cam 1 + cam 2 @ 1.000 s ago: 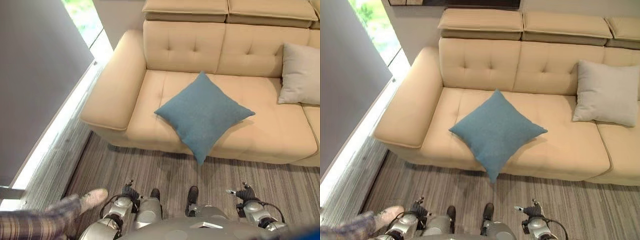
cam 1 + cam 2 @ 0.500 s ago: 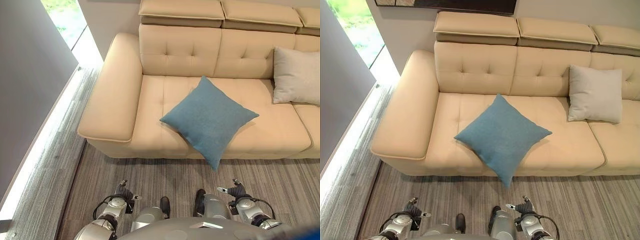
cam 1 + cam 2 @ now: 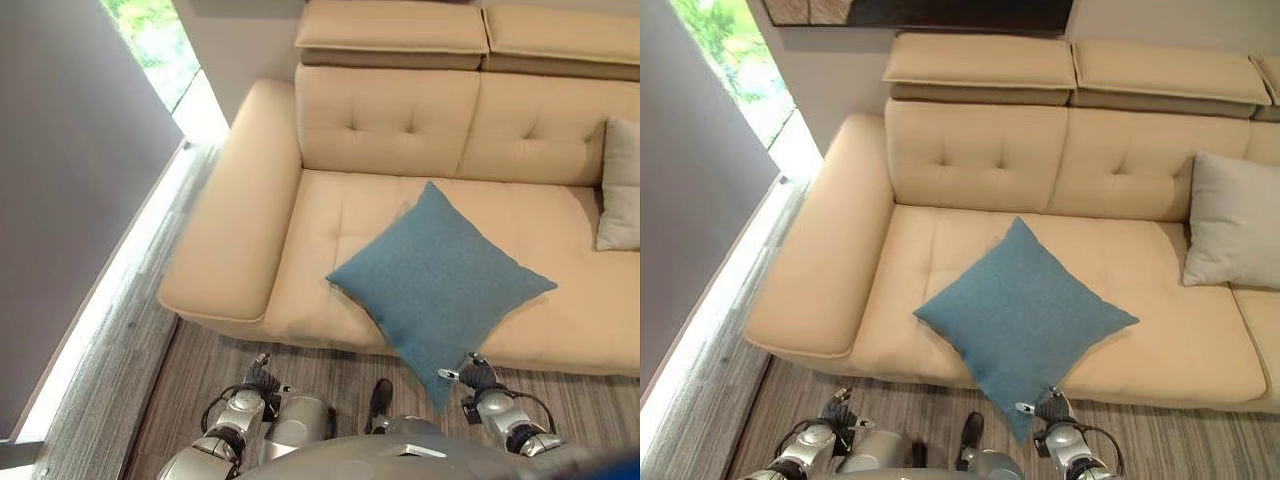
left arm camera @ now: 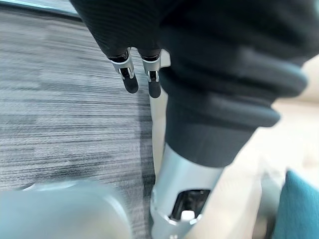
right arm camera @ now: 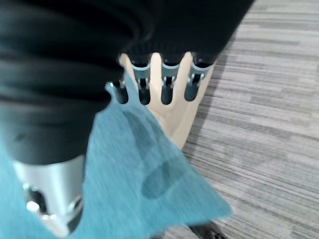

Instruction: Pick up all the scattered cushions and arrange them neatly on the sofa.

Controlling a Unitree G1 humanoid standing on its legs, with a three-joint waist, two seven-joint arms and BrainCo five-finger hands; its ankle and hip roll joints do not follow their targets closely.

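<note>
Striped carpet (image 3: 200, 370) fronts a beige sofa (image 3: 980, 160); a blue cushion (image 3: 1025, 320) lies on its seat, one corner overhanging the front edge, and a grey cushion (image 3: 1235, 222) leans against the backrest. Left hand (image 3: 262, 378) and right hand (image 3: 470, 372) hang low over the carpet, fingers straight, holding nothing, the right just beside the overhanging corner.

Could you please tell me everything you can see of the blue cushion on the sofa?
The blue cushion is square, in plain teal woven-looking fabric, plump, with pointed corners. It lies flat on the beige sofa seat, turned like a diamond, on the left seat section. Its nearest corner hangs over the seat's front edge, close to the right robot hand; contact with that hand cannot be judged.
</note>
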